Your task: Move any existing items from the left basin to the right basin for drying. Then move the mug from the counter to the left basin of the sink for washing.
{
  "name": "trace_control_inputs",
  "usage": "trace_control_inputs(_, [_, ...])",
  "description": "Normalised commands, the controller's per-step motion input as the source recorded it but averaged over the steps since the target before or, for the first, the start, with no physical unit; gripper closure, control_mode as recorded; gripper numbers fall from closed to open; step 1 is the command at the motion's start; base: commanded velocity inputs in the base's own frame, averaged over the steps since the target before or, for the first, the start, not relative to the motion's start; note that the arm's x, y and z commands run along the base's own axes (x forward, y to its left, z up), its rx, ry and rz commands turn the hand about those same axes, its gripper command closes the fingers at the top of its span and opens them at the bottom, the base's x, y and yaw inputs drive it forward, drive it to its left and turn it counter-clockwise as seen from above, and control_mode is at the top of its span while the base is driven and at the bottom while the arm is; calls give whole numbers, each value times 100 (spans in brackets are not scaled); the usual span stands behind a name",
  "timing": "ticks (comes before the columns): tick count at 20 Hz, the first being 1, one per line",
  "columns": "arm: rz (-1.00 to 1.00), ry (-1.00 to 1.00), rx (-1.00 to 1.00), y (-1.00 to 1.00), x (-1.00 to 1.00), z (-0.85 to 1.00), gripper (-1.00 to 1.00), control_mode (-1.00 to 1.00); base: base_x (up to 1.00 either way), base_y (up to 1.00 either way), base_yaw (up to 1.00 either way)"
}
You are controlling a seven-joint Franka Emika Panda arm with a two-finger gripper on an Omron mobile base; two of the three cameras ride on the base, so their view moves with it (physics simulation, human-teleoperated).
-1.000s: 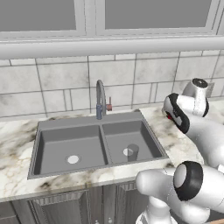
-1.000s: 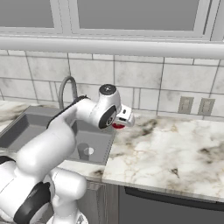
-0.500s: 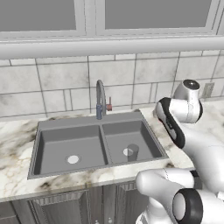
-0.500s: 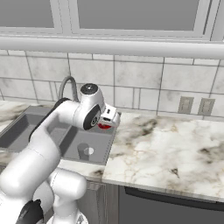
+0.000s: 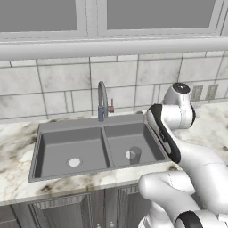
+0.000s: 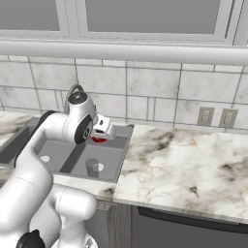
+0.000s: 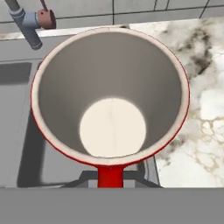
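You had one red mug (image 6: 99,140) clamped in the nearly closed gripper (image 6: 102,134), centre-left; one grey cup (image 6: 92,167) stood lower-left.

Arm folded high, gripper clamped on the red mug

In the left base view my white arm rises from the lower right of the frame, bends through a dark elbow band at centre right, and ends in a rounded wrist joint at the upper right. In the right base view the same arm climbs from the lower left, its big round joint sits left of centre, and the gripper (image 6: 100,134) juts out to the right of it, pinched nearly shut on the red mug (image 6: 99,140). In the hand view I look straight down into the red mug's (image 7: 111,96) open mouth, mid-frame.
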Motion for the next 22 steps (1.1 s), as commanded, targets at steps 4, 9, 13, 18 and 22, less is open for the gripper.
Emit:
trace_control_inputs(4, [4,4,0,61,-7,6,100,-100,0,0,0])
trace_control_inputs(9, [4,5,0,62,-4,2,100,-100,0,0,0])
trace_control_inputs(13, [4,5,0,61,-3,0,100,-100,0,0,0])
trace_control_inputs(18, [3,5,0,59,-1,0,100,-100,0,0,0])
trace_control_inputs(22, [3,5,0,57,-6,-2,100,-100,0,0,0])
